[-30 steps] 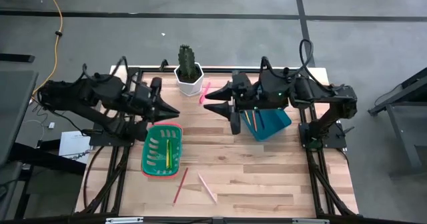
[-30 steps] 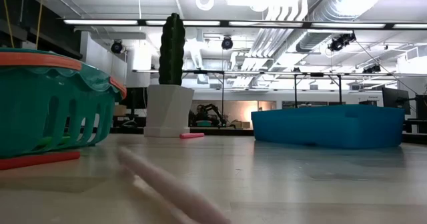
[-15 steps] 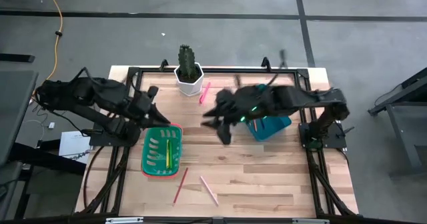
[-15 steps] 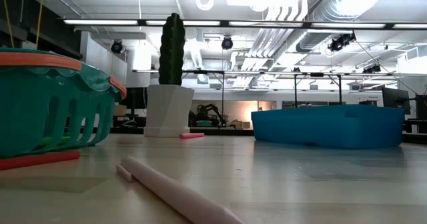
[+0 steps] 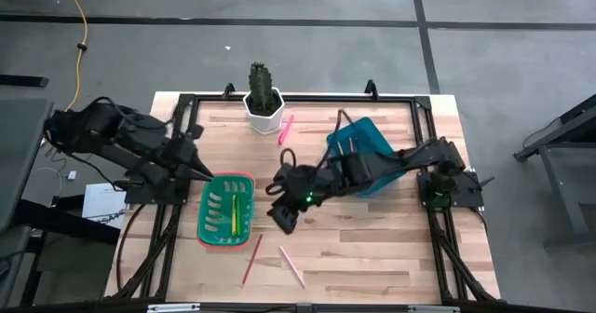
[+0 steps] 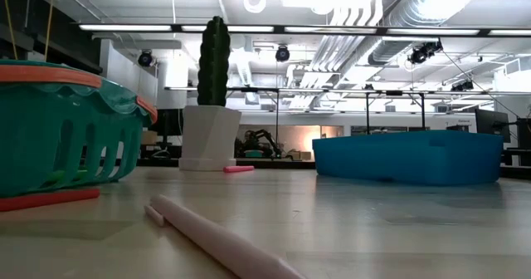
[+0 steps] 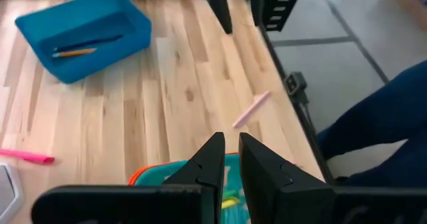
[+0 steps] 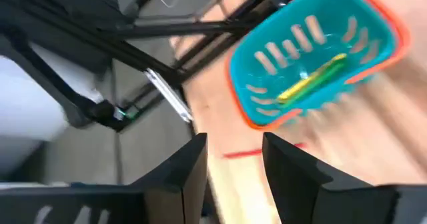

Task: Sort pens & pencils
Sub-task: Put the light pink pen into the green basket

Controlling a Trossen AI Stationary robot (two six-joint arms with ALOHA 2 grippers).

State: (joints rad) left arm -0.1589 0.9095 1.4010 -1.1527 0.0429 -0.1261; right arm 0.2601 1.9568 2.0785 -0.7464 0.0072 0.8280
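Note:
The green basket (image 5: 226, 210) holds a green pen and a yellow pen (image 8: 312, 79). A hot-pink pen (image 5: 286, 127) lies by the cactus pot. The blue bin (image 5: 365, 147) holds pencils (image 7: 75, 51). A red pencil (image 5: 251, 260) and a pale salmon pencil (image 5: 290, 264) lie flat on the table near its front edge. My left gripper (image 5: 199, 169) hovers at the basket's far left corner, shut but for a slit (image 7: 230, 159), and holds nothing. My right gripper (image 5: 280, 216) hangs just right of the basket, open (image 8: 233, 164) and with nothing between its fingers.
A cactus in a white pot (image 5: 264, 101) stands at the table's far edge. Black frame rails (image 5: 298, 96) run around the tabletop. Bare wood (image 5: 372, 248) lies at the front right. In the low view the salmon pencil (image 6: 224, 242) lies close to the camera.
My right gripper has swung from beside the blue bin down and toward the table's near left, stopping just right of the basket; it has rolled and stayed open. My left gripper has drawn back toward the table's left edge and tipped further downward.

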